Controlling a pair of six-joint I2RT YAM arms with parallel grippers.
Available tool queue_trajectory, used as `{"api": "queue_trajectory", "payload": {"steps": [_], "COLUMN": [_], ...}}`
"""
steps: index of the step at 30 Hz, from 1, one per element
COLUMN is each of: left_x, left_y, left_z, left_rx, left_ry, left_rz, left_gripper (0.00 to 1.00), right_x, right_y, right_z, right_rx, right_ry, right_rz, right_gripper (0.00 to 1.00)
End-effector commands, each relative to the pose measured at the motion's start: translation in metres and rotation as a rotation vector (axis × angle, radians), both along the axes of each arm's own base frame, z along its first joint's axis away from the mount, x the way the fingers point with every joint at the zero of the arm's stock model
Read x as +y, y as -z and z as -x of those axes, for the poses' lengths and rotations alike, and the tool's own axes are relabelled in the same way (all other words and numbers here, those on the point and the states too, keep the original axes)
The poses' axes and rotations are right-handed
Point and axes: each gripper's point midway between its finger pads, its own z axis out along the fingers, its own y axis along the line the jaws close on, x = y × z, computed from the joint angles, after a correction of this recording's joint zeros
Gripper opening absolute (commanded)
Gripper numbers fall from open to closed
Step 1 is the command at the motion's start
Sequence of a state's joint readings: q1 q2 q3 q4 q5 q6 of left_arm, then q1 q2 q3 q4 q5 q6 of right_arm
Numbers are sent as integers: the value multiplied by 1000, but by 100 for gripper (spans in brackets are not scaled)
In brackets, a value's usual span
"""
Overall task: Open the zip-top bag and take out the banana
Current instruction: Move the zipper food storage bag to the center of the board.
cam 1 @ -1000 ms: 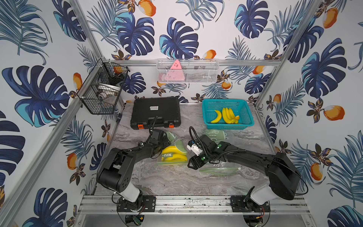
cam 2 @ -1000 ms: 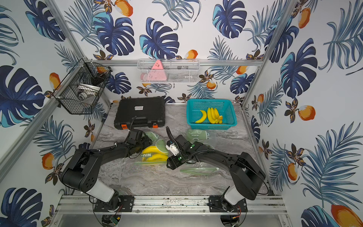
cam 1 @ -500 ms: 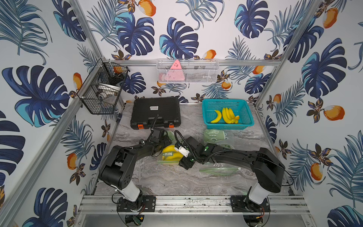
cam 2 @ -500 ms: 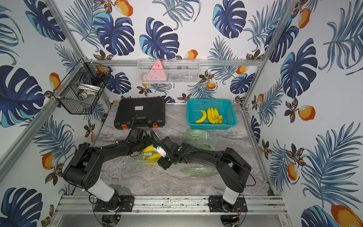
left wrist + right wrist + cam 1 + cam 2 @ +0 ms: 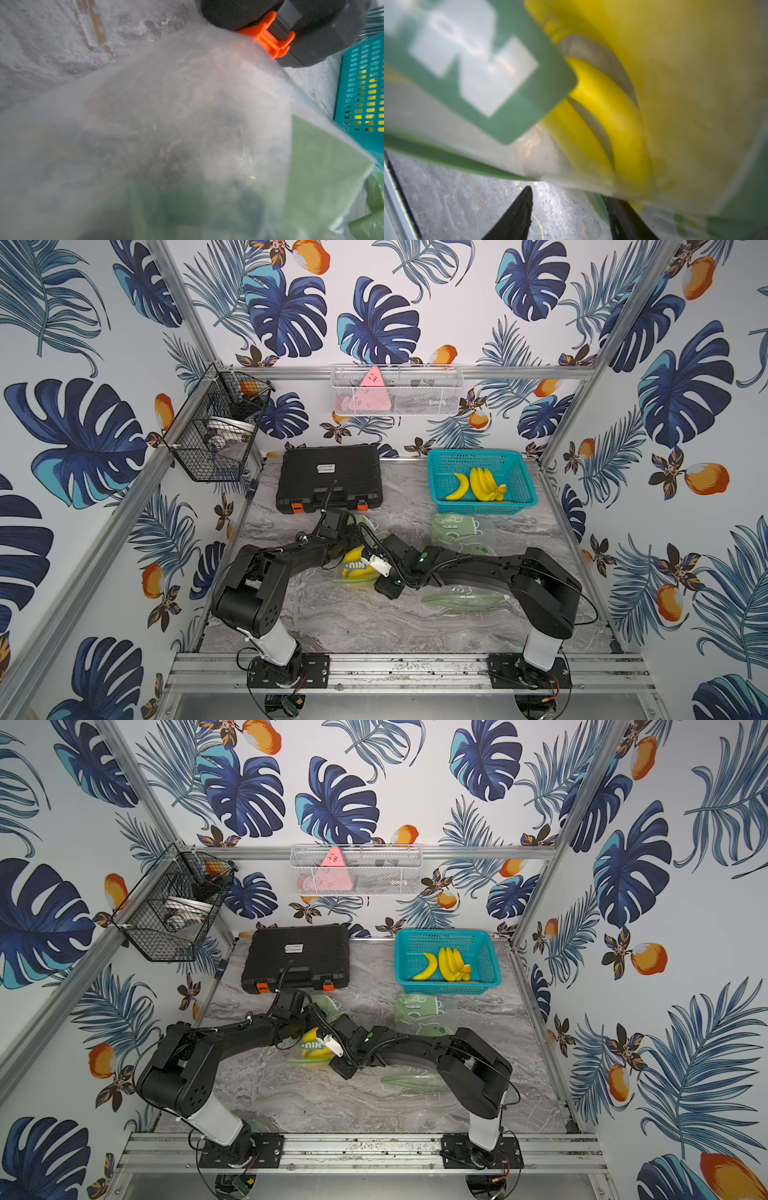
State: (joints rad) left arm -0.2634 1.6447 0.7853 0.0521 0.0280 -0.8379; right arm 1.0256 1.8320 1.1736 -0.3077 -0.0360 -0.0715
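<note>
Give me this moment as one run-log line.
banana: inside zip-top bag | right claw: open, at bag's edge | extraction: not yet done

On my table [image 5: 332, 626] the case [image 5: 330, 477] lies back left and the basket [image 5: 517, 472] back right, with bananas [image 5: 478, 485] in it. The zip-top bag [image 5: 349, 580], banana [image 5: 351, 556] inside, lies mid-table before the case; further bags [image 5: 453, 526] lie to its right, before the basket.

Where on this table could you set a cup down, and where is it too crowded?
The table is bare along the front, between the two arm bases. A smaller gap lies between the black case and the teal basket. The middle is crowded: both arms meet over the zip-top bag.
</note>
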Motion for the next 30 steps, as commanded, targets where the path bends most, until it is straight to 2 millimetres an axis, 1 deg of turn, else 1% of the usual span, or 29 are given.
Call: {"api": "queue_trajectory", "payload": {"steps": [1,6,9,10,11,12,13,14,16,17,18,20,21,23,24,26,29,30], "left_x": [0,7,10,12,13,14,14,14,14,13,13,18,22,32,38,51,64,69], "left_y": [3,4,1,-1,-2,-4,-6,-8,-7,-6,-5,-6,-8,-16,-26,-50,-101,-122], "left_z": [7,13,15,15,15,15,14,12,11,11,11,14,16,21,23,26,27,29], "left_rx": [28,64,69,71,74,74,68,63,80,92,107,129,135,146,141,116,28,0], "left_ry": [14,17,12,8,12,16,21,22,24,33,42,39,31,19,12,-7,14,36], "left_rz": [-7,-21,-6,-4,-8,-13,-12,-11,-6,-1,-7,-37,-55,-103,-135,-190,-283,-333], "left_gripper": [74,75,76,76,76,76,76,75,76,78,84,93,98,99,99,99,99,99], "right_x": [7,2,-3,-4,-6,-8,-13,-23,-42,-53,-63,-80,-87,-94,-95,-95,-95,-98], "right_y": [-8,-19,-21,-21,-21,-21,-20,-16,-13,-12,-15,-29,-35,-45,-48,-47,-41,-39], "right_z": [-8,0,2,3,3,3,3,3,-1,-5,-10,-21,-25,-27,-25,-18,-12,-12], "right_rx": [-42,-30,-37,-37,-37,-39,-45,-53,-64,-52,-36,6,29,86,113,162,240,264], "right_ry": [-4,-22,-30,-30,-27,-20,-10,7,60,98,153,269,318,380,389,388,396,411], "right_rz": [-17,-33,-29,-27,-24,-20,-13,1,5,8,-15,-124,-176,-256,-273,-277,-280,-288], "right_gripper": [50,20,7,6,9,16,19,23,51,62,69,75,77,79,79,80,81,81]}}
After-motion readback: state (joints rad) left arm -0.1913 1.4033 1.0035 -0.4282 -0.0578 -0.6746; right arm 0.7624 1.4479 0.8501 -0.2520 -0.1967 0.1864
